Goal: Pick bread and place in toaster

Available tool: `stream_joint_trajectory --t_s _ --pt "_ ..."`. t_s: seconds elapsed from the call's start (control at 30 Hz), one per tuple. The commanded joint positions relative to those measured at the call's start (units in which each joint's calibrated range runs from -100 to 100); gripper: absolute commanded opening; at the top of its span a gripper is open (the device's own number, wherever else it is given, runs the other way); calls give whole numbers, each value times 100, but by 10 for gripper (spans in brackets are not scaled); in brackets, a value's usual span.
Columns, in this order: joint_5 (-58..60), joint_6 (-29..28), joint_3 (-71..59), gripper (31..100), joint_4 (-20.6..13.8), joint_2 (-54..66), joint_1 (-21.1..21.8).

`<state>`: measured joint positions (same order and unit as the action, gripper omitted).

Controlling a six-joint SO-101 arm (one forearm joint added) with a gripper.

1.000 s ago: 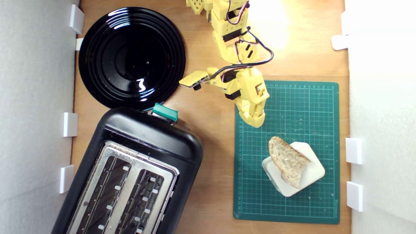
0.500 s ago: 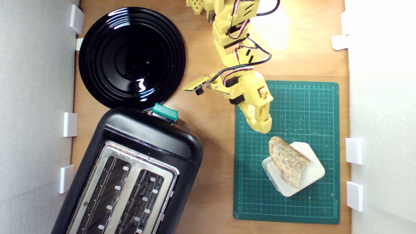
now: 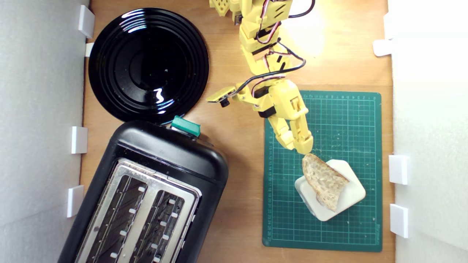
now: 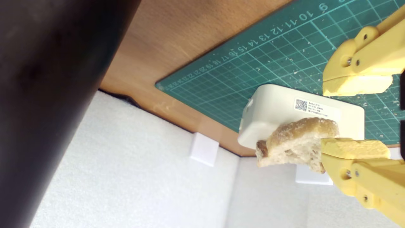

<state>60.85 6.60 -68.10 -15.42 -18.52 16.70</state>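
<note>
The bread (image 3: 323, 180), a pale holey half-slice with a brown crust, leans on a cream-white block (image 3: 347, 199) on the green cutting mat (image 3: 351, 120). My yellow gripper (image 3: 298, 147) is open, its tips just short of the bread's upper end in the exterior view. In the wrist view the gripper (image 4: 324, 118) shows a wide gap: one finger (image 4: 354, 148) overlaps the end of the bread (image 4: 294, 142), and the other finger (image 4: 357, 84) stands apart over the mat. The black toaster (image 3: 164, 153), with its silver top and teal lever (image 3: 185, 126), stands at the exterior view's lower left, slots empty.
A round glossy black plate (image 3: 148, 65) lies at the exterior view's upper left, touching the toaster's lever end. White foam walls with small white brackets (image 3: 397, 169) border both sides. A dark blurred mass (image 4: 47, 95) fills one side of the wrist view.
The gripper has moved slightly down the exterior view, closer to the bread's upper end. Its fingers have spread apart. The bread and the toaster have not moved.
</note>
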Motion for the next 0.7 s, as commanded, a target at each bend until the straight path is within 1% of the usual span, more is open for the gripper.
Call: stream_joint_trajectory --t_s 0.0,0.03,0.1,0.2,0.23,0.3,0.47,0.57,0.67 --pt "204 -291 205 755 -18 72 54" --pt "204 -422 205 796 9 80 54" --pt "204 -453 214 856 18 55 54" --pt "204 -479 214 933 27 30 54" --pt "204 -479 242 945 27 30 54" --pt "204 -485 305 958 27 5 54" --pt "204 -500 432 958 27 -11 54" --pt "204 -793 487 958 37 -11 102" --pt "204 -845 532 958 37 -11 126"
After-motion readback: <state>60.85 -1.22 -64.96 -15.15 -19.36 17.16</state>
